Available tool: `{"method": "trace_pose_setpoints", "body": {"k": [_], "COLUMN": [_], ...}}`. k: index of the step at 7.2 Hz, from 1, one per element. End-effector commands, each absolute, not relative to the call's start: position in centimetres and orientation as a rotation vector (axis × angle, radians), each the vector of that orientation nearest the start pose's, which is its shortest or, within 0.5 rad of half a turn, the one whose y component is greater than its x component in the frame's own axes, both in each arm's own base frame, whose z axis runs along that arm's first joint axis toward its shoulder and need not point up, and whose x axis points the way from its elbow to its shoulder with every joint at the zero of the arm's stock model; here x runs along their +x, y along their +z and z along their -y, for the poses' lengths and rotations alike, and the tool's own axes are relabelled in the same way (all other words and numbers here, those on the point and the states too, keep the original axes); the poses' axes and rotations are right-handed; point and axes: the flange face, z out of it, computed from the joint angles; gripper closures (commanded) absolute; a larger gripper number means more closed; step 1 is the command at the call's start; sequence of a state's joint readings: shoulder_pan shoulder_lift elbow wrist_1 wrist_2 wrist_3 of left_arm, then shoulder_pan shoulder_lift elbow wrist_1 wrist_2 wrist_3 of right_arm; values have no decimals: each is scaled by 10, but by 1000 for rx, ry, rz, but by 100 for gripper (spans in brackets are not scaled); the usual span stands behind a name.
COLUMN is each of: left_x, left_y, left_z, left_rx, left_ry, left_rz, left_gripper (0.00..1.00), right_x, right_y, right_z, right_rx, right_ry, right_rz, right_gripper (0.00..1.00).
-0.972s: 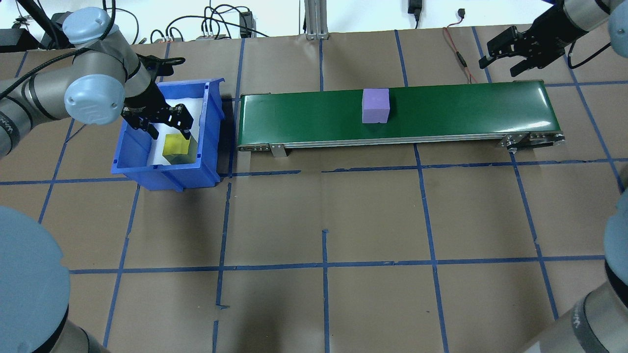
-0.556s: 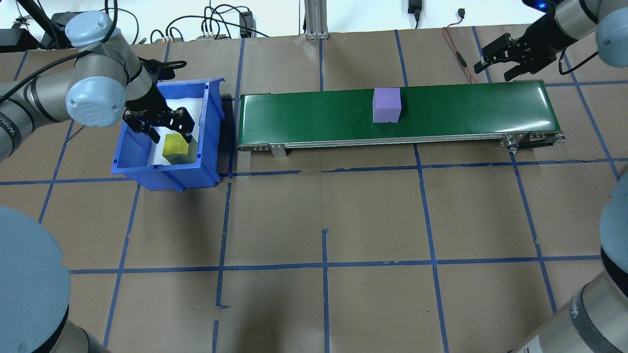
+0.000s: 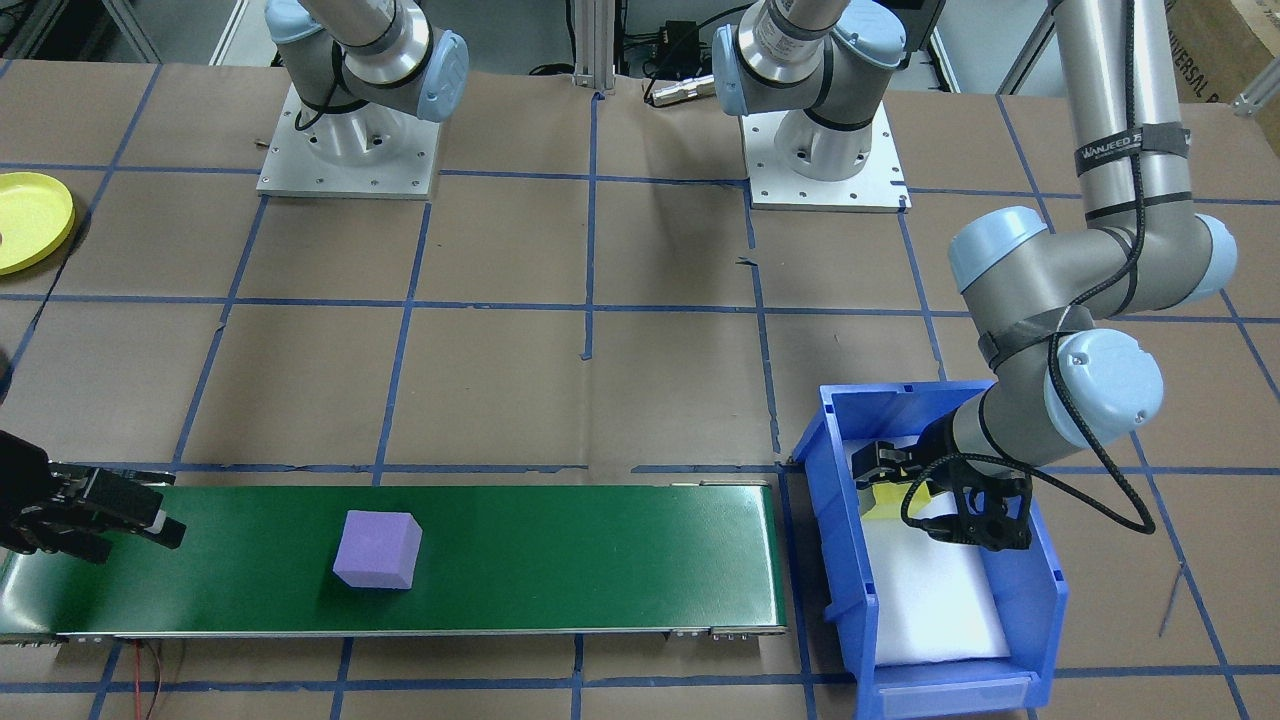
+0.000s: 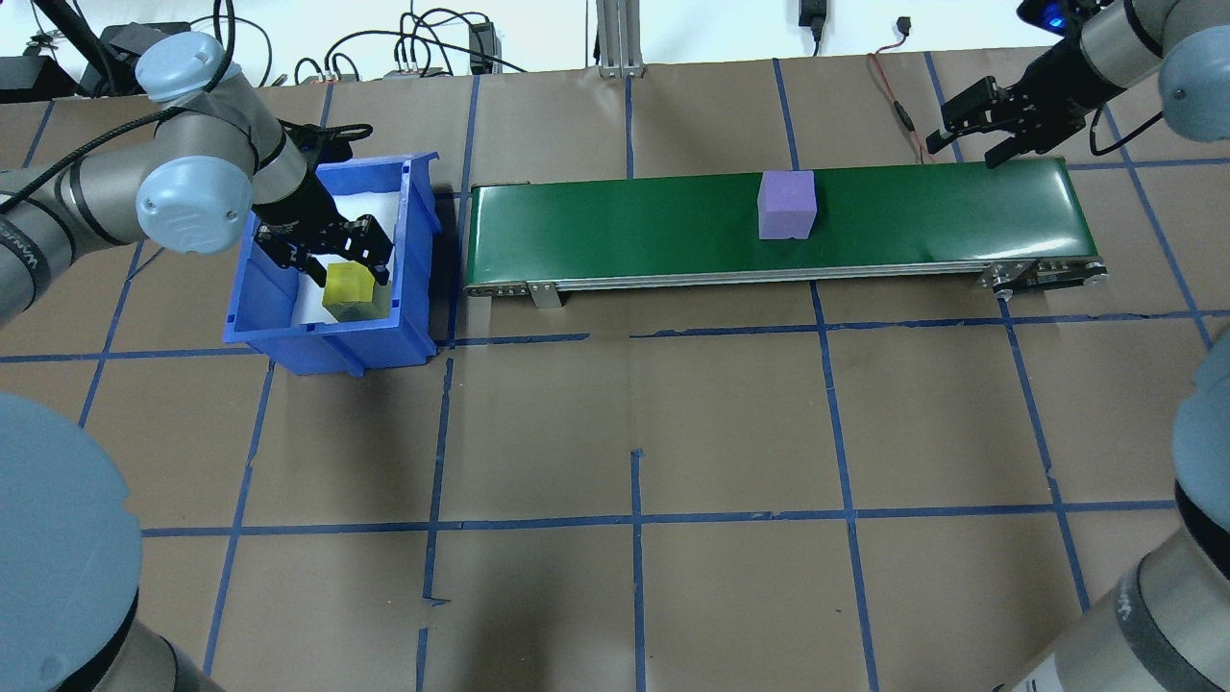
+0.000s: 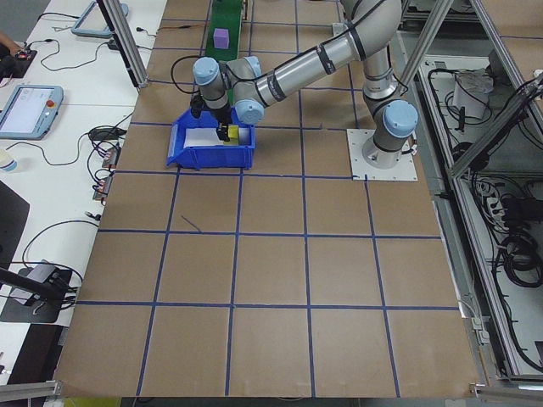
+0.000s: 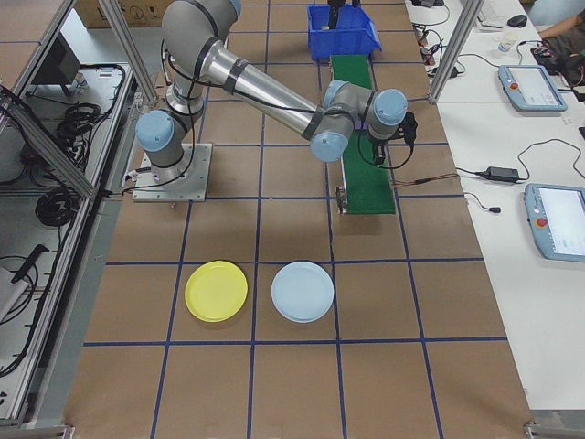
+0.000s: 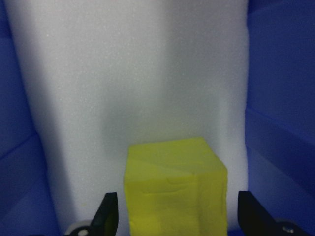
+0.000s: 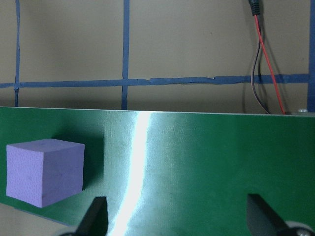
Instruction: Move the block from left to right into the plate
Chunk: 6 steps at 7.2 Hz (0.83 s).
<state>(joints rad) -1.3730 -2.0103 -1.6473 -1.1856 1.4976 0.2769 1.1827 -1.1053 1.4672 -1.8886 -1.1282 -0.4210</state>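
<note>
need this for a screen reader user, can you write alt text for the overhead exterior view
A purple block rides a long green conveyor belt toward the right gripper, which waits open at the belt's far right end. At left, the left gripper reaches open into a blue bin, its fingers either side of a yellow block.
</note>
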Motion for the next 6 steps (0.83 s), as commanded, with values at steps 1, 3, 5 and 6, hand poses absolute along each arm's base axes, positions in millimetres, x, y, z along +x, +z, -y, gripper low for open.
{"method": "trace_pose_setpoints", "body": {"k": [1,3,5,6], "left_x": [-18,-17,-17,-17], "left_y": [238,230,226,222], "left_z": [624,625,625,626], "left_rx": [126,134,134,134], "left_ry": [186,197,205,200], "left_rz": [-3231,-3229,-3228,-3228], "left_gripper": [13,13,15,15], "right_x": [-83,-83,-83,-83], "right_y": [305,306,303,303], "right_z": [669,669,668,668], "right_rx": [-25,-17,-16,-15], "right_ry": [-172,-174,-167,-167], "right_rz": [-2709,-2702,-2707,-2703], "right_gripper": [0,0,0,0]}}
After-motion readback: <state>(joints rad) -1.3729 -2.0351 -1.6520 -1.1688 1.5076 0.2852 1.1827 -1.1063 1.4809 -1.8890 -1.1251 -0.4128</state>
